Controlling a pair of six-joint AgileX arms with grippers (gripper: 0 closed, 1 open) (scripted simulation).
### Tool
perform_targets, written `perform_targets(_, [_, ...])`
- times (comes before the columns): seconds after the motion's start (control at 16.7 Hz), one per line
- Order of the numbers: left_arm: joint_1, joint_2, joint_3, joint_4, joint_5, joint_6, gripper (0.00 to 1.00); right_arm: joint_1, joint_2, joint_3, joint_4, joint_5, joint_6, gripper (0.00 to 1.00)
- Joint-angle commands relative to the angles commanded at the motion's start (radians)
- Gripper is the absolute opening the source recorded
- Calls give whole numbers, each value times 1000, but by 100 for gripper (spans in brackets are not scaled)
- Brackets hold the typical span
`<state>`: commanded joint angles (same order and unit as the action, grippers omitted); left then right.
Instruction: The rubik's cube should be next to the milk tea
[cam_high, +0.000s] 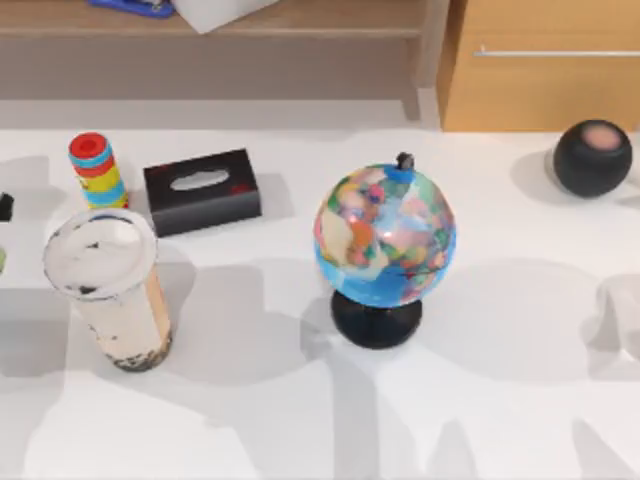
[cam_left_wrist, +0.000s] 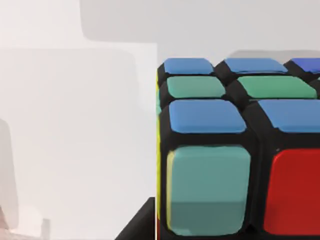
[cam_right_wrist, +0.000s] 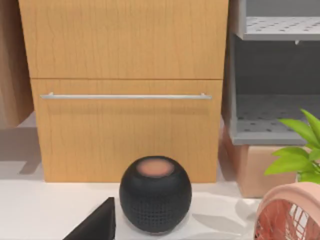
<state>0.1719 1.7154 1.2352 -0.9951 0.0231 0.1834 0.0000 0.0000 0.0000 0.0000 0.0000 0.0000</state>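
Upright, the milk tea (cam_high: 110, 290) holds beige drink over dark pearls.

Around the milk tea (cam_high: 112, 290) I saw open table (cam_high: 250, 420) toward the globe (cam_high: 384, 240); ringed cylinder (cam_high: 97, 170) and tissue box (cam_high: 202, 190) crowded behind it.

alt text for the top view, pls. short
Top view, white table: the milk tea stands at the left, with a ringed cylinder and a black tissue box behind it. A multicoloured globe stands at the centre, a dark round speaker far right.
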Motion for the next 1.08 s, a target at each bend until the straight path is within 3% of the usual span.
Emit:
perform_targets(0.54, [-5, 5, -26, -60, -10, 2, 0, 0, 0, 0, 0, 0, 0, 100])
perform_targets(1.08, [-11, -1, 47, 79, -83, -18, 0, 0, 0, 0, 0, 0, 0, 100])
